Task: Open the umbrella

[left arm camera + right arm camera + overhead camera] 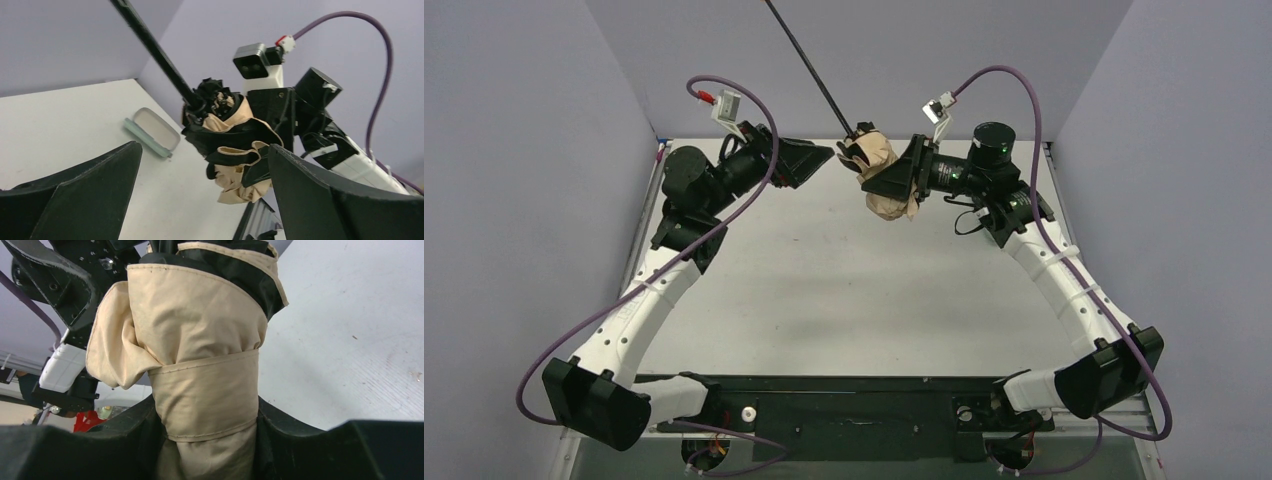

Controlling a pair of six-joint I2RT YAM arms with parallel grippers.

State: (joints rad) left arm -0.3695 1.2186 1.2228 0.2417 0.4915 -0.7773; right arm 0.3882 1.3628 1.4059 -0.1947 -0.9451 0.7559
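Observation:
The umbrella (pixel 882 168) is folded, tan outside with black lining, and is held in the air over the far middle of the table. Its thin black shaft (pixel 809 72) is extended up and to the left, out of the top view; the handle knob is out of view. My right gripper (pixel 894 172) is shut on the folded canopy (pixel 205 385), over its strap. My left gripper (pixel 816 160) is open and empty, just left of the umbrella. In the left wrist view the bundle (pixel 235 150) hangs ahead between my fingers (pixel 320 190), untouched.
A pale mint-green oval case (pixel 152 131) lies on the white table (pixel 824 290) near the right wall, seen only in the left wrist view. Grey walls close in the back and both sides.

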